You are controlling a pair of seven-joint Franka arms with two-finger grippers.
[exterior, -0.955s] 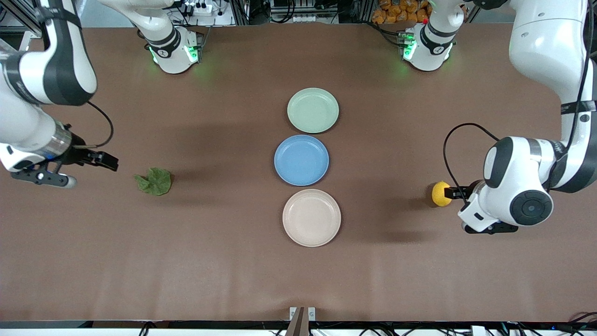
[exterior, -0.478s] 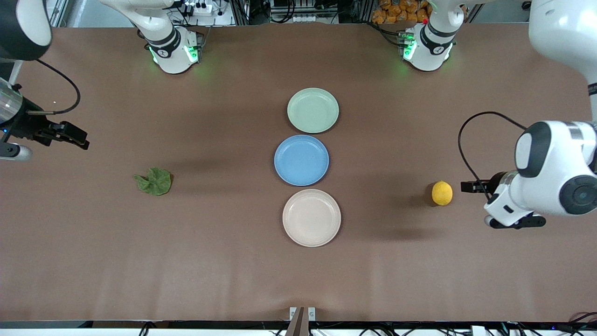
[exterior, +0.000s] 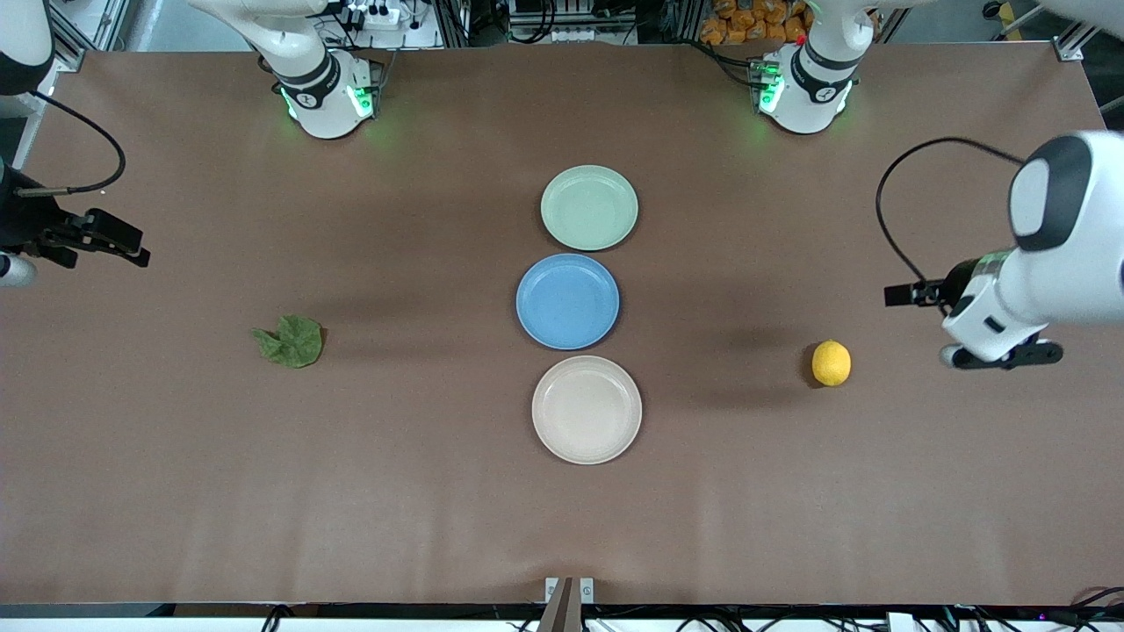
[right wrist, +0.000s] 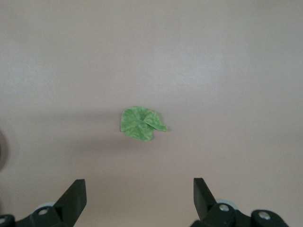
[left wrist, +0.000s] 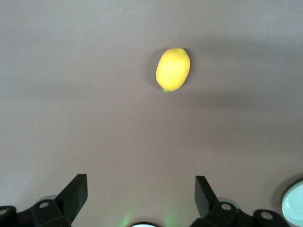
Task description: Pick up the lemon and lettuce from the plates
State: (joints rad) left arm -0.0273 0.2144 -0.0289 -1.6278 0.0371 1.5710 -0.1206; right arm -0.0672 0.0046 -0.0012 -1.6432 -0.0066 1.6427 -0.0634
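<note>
The lemon lies on the bare table toward the left arm's end, off any plate; it shows in the left wrist view. The lettuce lies on the bare table toward the right arm's end, and in the right wrist view. The pale green plate and the beige plate are empty. My left gripper is open and empty, raised over the table beside the lemon. My right gripper is open and empty, raised over the table's end, apart from the lettuce.
A blue plate, also empty, lies between the pale green and beige plates in the table's middle. The two arm bases stand along the table edge farthest from the camera.
Both grippers have risen and drawn away from the lemon and the lettuce toward the table's ends. The left gripper has moved away from the lemon, which stays on the table. The lettuce has not moved.
</note>
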